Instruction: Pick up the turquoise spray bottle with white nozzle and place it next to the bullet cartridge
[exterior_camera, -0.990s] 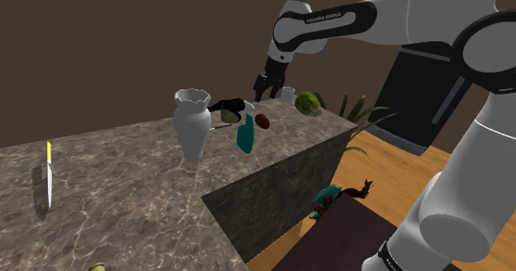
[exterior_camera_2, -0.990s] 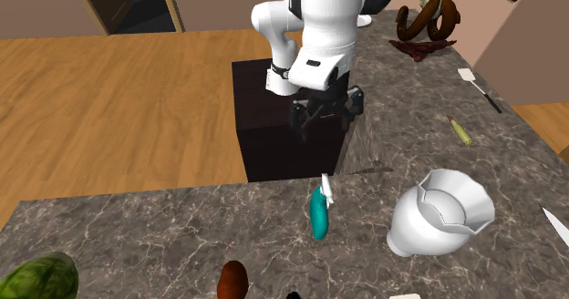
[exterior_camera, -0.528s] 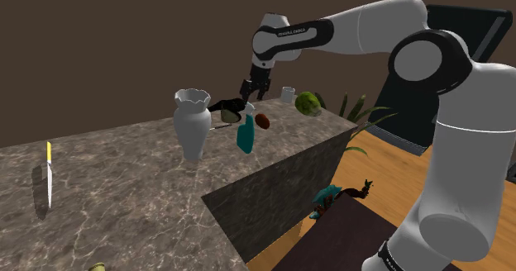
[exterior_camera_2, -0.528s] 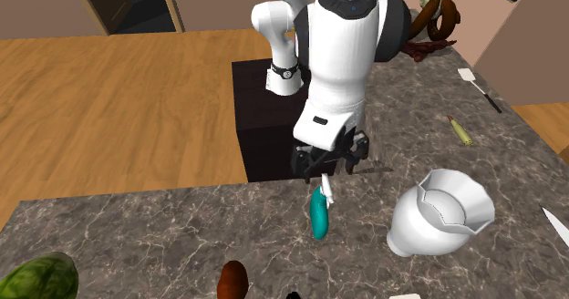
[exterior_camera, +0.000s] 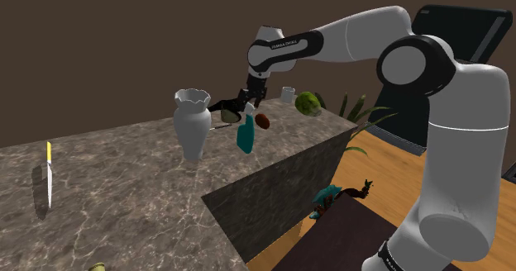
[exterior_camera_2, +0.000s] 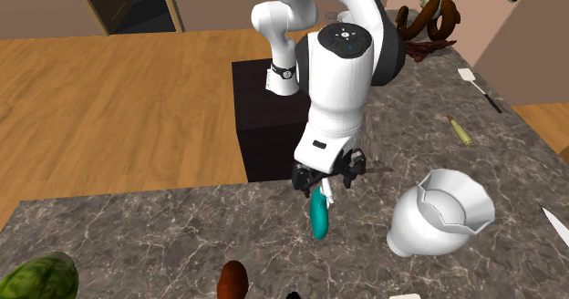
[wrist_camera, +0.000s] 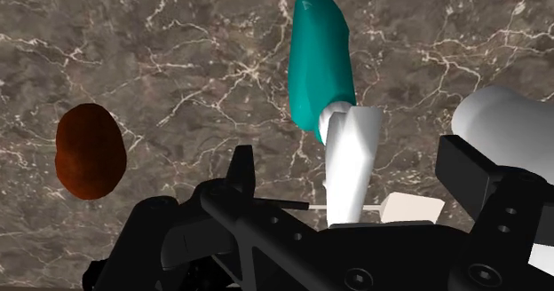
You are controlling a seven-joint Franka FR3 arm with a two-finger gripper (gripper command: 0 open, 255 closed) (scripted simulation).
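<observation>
Your gripper (exterior_camera: 245, 104) hangs just above the turquoise spray bottle (exterior_camera: 246, 135), its fingers (wrist_camera: 241, 169) spread wide apart and holding nothing. In the wrist view the white nozzle (wrist_camera: 351, 161) sits between them, touched by neither. The bottle stands upright on the marble counter (exterior_camera: 124, 187), toward its far right end in the shoulder view. On that view's left of the bottle stands a white vase (exterior_camera: 193, 122). Just to the bottle's right lies a brown egg-shaped object (exterior_camera: 263, 121), and farther right a green ball (exterior_camera: 308, 103). A yellow-handled knife (exterior_camera: 49, 178) lies well apart at the left.
</observation>
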